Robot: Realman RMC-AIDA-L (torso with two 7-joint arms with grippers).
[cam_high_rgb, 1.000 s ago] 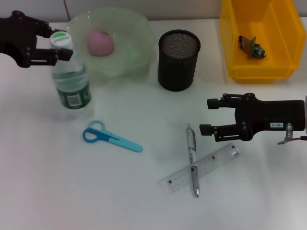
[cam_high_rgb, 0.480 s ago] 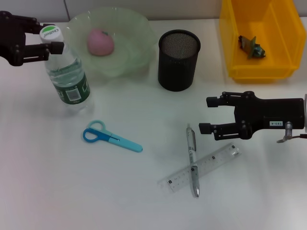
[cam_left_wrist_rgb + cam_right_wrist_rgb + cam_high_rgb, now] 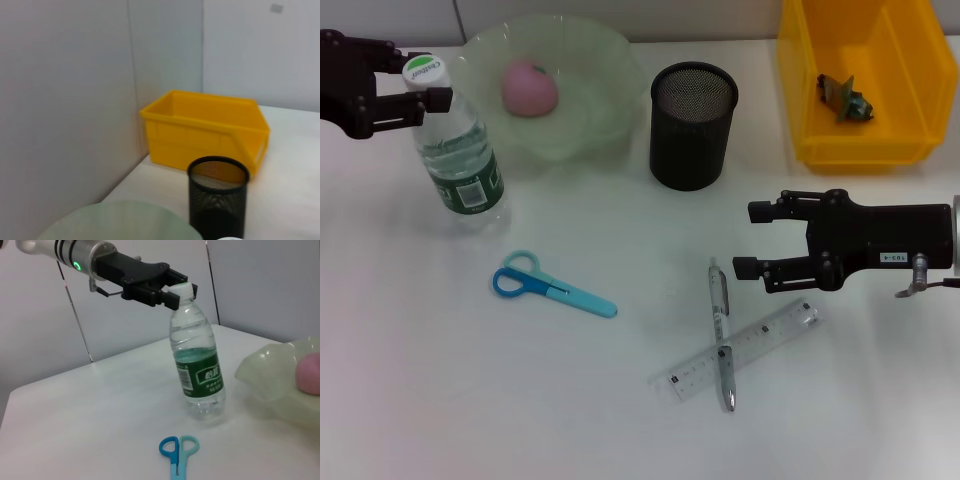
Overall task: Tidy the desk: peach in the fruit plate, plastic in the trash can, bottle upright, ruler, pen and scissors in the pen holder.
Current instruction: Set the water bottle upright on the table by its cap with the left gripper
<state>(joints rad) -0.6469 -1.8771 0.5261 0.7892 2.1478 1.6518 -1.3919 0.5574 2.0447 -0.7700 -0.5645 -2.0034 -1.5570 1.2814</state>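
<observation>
within the last second the left gripper [image 3: 408,92] kept hold of the bottle [image 3: 458,150], fingers closed on its cap, keeping it upright near the surface's far left corner; the right gripper [image 3: 760,240] hung open.

Left pincer [image 3: 432,82] at far left, fingers closed on the bottle's cap; right pincer [image 3: 752,240] low at right, fingers spread.
</observation>
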